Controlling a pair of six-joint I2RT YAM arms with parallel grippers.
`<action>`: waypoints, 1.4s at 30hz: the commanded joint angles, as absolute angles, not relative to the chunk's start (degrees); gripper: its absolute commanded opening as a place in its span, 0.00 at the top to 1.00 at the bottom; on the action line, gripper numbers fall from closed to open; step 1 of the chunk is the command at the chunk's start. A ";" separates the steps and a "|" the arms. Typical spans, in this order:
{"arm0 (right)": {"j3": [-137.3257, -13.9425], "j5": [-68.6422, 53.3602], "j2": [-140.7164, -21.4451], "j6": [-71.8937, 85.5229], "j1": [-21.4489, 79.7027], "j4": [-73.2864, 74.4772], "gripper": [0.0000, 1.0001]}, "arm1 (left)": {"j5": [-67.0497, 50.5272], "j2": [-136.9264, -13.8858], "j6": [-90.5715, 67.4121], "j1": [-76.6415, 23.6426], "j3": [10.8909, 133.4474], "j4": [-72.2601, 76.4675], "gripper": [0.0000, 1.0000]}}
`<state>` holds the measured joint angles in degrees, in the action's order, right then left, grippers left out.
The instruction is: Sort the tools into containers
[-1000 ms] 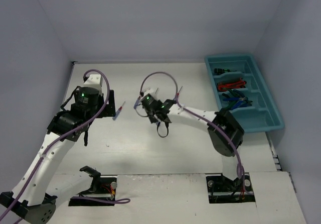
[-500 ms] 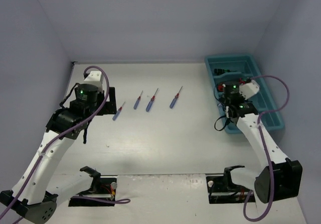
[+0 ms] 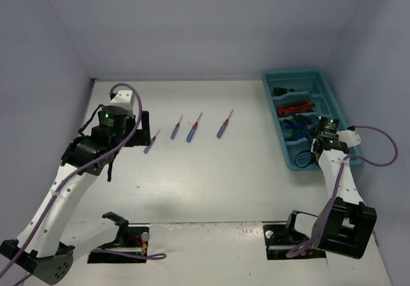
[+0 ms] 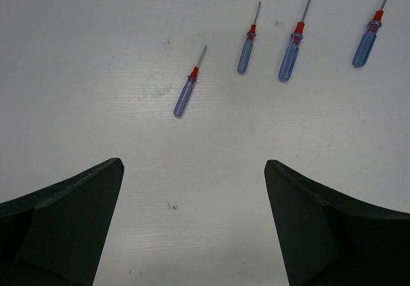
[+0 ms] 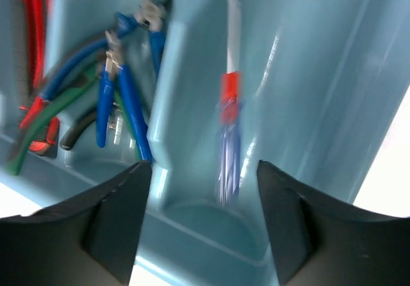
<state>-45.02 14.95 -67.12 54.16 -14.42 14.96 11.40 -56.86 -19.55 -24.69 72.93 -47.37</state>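
Four blue-handled screwdrivers with red collars lie in a row on the white table: the leftmost (image 3: 149, 145) (image 4: 189, 87), then the second (image 3: 175, 131) (image 4: 246, 39), the third (image 3: 193, 131) (image 4: 291, 45) and the fourth (image 3: 223, 127) (image 4: 368, 33). My left gripper (image 4: 193, 164) (image 3: 136, 129) hovers open and empty just short of the leftmost one. The teal tray (image 3: 349, 142) stands at the right. My right gripper (image 5: 204, 167) is open above its nearest compartment. A blurred blue screwdriver (image 5: 229, 145) lies loose between the fingers inside that compartment.
The tray's neighbouring compartment holds blue-handled pliers (image 5: 125, 100) (image 3: 298, 124) and a green-handled pair (image 5: 38, 126). Red tools (image 3: 296, 108) fill the compartment beyond, dark ones (image 3: 285, 92) the farthest. Walls close in behind and on both sides.
My right arm swung from the middle of the table to the tray and its jaws opened, leaving a screwdriver in the near compartment. The left arm barely moved.
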 commanded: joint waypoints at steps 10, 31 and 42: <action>-66.61 20.02 -80.53 35.32 8.13 11.39 0.27 | 10.27 -58.36 -19.47 -24.74 75.54 -45.49 0.10; -94.36 22.99 -120.62 37.25 29.00 11.44 0.30 | 11.30 -52.61 -21.01 -24.35 71.70 -47.39 0.10; -93.23 23.70 -124.79 39.10 30.03 11.48 0.67 | 11.74 -52.43 -21.04 -24.40 71.86 -47.67 0.10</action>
<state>-93.01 21.13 -126.74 37.48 29.65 11.65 10.58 -52.80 -20.25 -24.67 70.96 -48.61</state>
